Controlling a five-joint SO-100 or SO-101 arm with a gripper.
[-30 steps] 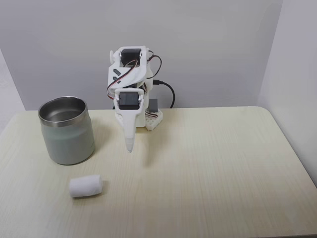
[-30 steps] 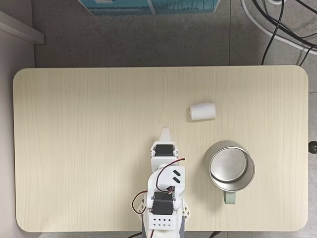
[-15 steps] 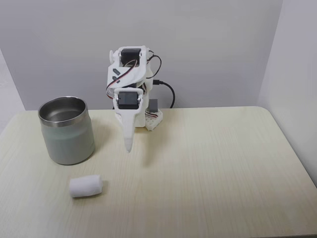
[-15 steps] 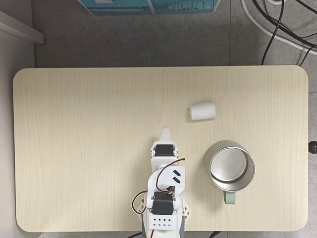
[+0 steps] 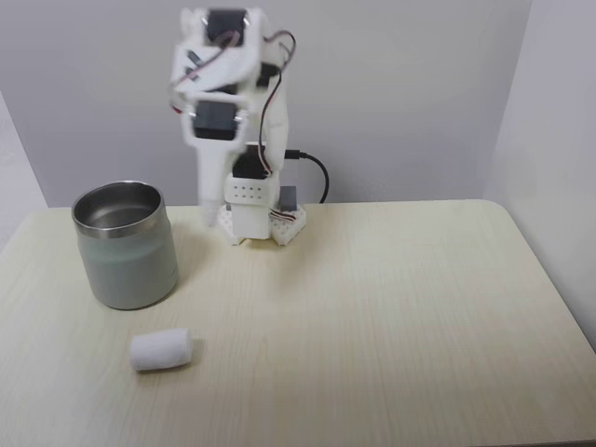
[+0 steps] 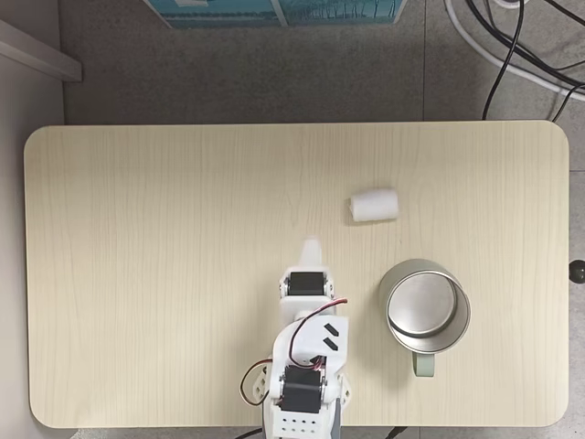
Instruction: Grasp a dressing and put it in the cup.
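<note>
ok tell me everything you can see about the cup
The cup is a wide, stout cylinder with a pale grey-green outside and a shiny steel rim and inside. It stands upright on the wooden table, mouth up and looking empty. In the fixed view from above, a small grey-green tab sticks out at its near edge. Nothing touches it: the dressing lies apart on the table and the gripper hangs in the air beside it.

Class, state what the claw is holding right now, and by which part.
Nothing: the claw hangs in the air, apart from the dressing, which lies on the table.
</note>
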